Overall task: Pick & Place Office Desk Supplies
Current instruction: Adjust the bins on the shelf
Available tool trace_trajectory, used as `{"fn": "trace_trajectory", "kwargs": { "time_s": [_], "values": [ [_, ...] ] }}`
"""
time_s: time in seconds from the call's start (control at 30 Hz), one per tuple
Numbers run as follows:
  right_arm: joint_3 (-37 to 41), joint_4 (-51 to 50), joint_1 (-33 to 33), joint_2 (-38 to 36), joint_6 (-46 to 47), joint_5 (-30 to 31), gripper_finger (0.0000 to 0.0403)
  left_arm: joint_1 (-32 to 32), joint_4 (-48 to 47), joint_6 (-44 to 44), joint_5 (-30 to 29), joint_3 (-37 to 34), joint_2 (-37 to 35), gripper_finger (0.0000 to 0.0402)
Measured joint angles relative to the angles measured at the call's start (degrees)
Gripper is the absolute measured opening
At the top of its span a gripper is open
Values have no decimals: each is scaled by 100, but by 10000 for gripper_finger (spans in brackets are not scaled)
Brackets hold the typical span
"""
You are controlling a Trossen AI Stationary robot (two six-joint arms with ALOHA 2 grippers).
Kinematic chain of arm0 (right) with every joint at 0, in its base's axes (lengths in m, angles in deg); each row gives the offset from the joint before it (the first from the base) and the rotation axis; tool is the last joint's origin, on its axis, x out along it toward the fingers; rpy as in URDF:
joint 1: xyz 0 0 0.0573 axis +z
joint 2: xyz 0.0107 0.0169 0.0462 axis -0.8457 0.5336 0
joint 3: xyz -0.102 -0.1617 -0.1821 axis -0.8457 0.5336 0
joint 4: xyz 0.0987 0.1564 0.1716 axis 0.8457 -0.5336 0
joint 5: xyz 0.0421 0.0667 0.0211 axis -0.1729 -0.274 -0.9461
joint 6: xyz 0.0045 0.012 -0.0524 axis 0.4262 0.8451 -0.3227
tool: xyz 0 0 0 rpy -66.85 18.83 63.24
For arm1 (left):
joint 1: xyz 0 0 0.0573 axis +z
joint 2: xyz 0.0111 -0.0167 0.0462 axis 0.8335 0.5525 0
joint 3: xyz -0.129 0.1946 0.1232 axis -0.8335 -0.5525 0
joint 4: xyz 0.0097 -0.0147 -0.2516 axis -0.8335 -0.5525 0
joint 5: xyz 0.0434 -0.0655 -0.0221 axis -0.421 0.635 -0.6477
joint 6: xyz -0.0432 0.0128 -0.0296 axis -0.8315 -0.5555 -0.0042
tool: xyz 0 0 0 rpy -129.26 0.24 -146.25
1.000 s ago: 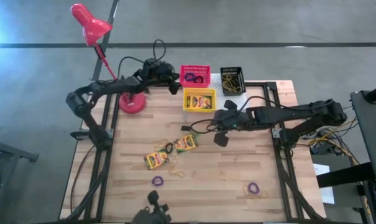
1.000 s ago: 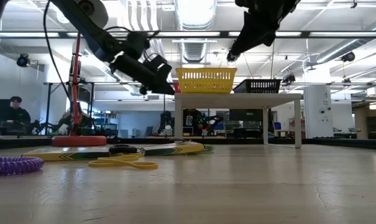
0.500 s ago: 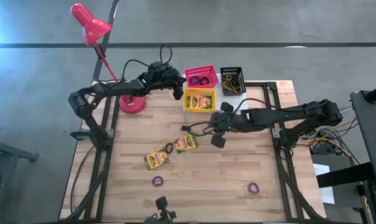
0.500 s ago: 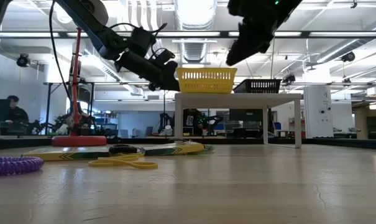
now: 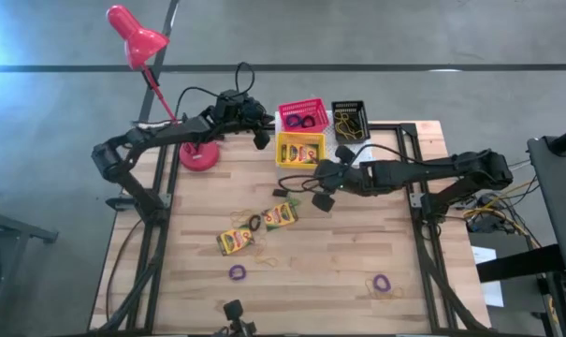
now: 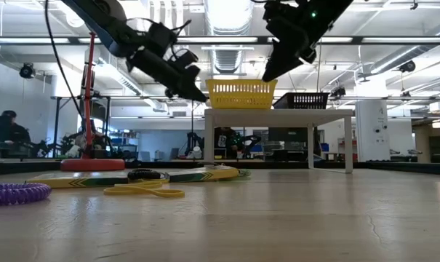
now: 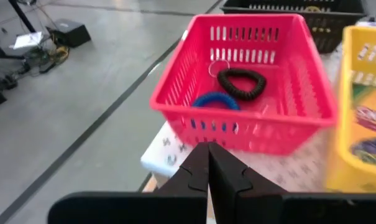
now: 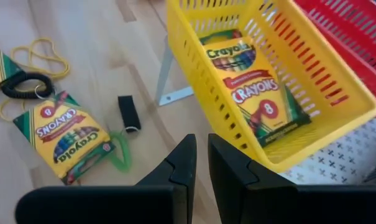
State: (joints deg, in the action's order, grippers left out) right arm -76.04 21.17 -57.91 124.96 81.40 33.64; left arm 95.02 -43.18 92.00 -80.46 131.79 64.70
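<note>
Pink-red basket (image 7: 243,81) with slotted walls holds a blue loop (image 7: 214,101) and a black loop (image 7: 241,82). Yellow basket (image 8: 271,74) holds a yellow-and-green crayon box (image 8: 253,93) with multicoloured print. Black basket (image 5: 349,120). White shelf (image 7: 281,171) with a cross-shaped perforation pattern. Red lamp (image 5: 137,39). Pale wood-plank worktop (image 5: 339,262). Purple loop (image 5: 383,282) near its right corner.

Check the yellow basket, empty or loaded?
Loaded. The yellow basket holds one crayon box lying flat inside; the high view shows the same box in the basket on the white shelf.
</note>
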Motion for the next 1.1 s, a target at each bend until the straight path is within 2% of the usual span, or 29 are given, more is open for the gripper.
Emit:
{"fn": "trace_trajectory", "kwargs": {
  "time_s": [0.13,0.27,0.4,0.53,0.6,0.7,0.9,1.1],
  "values": [
    [-1,-103,0,-311,-13,2,36,-47,-645,121,-66,-14,-452,3],
    [-143,-1002,-160,-872,231,3,36,-171,-1435,117,-68,-15,-949,3],
    [-236,-1947,-1008,-1428,432,25,34,-559,-2376,114,-66,-19,-1273,3],
    [-82,-2187,-2029,-1764,330,3,34,-1152,-2995,-199,-65,-83,-1294,3],
    [13,-2187,-2409,-1831,174,-17,34,-1437,-2830,-455,-64,-258,-1261,3],
    [123,-2189,-2701,-1884,-12,-16,34,-1751,-2085,-913,-94,-671,-1247,3],
    [354,-2183,-2695,-2053,12,-62,34,-1901,-129,-1688,-121,-1357,-1198,3],
    [465,-2180,-2644,-2161,116,-67,34,-1903,679,-1828,-99,-1507,-864,3]
  ]
}}
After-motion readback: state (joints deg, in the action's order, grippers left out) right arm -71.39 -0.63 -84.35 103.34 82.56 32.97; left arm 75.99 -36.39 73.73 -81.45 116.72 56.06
